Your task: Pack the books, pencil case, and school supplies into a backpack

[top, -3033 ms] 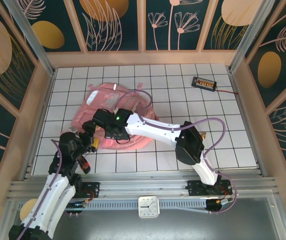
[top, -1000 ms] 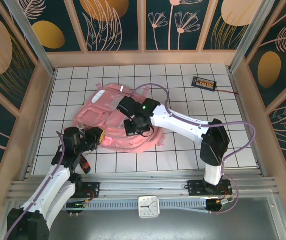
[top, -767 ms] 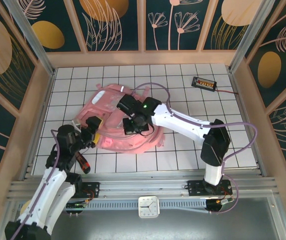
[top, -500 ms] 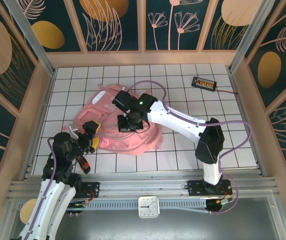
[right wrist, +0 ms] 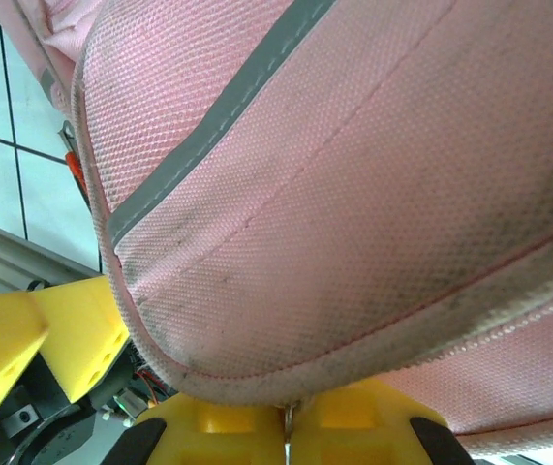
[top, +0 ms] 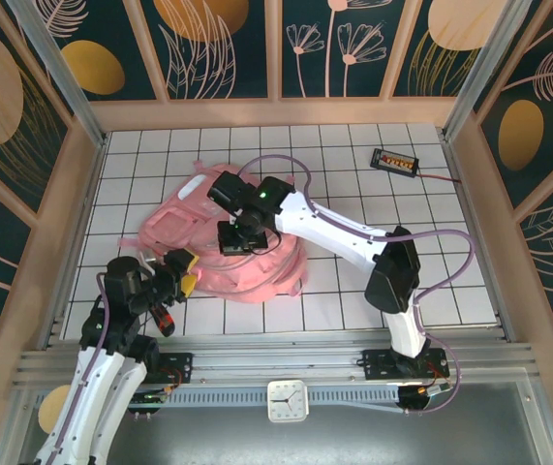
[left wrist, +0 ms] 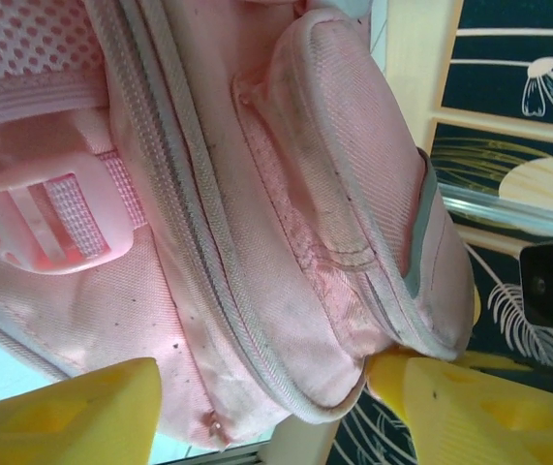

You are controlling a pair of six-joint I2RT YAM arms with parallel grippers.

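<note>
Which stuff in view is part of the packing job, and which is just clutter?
Job:
- backpack

Lying about:
- knife
- black box
- clock

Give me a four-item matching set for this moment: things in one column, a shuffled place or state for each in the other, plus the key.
Things:
1. backpack
2. black box with orange marks
3. left gripper
4. right gripper

Place or state:
a. fingers shut, pinching a metal zipper pull
b. near the far right corner of the table
c. pink, lying left of the table's middle
d. fingers apart, the backpack's edge between them

Pairs: 1-c, 2-b, 3-d, 4-a
</note>
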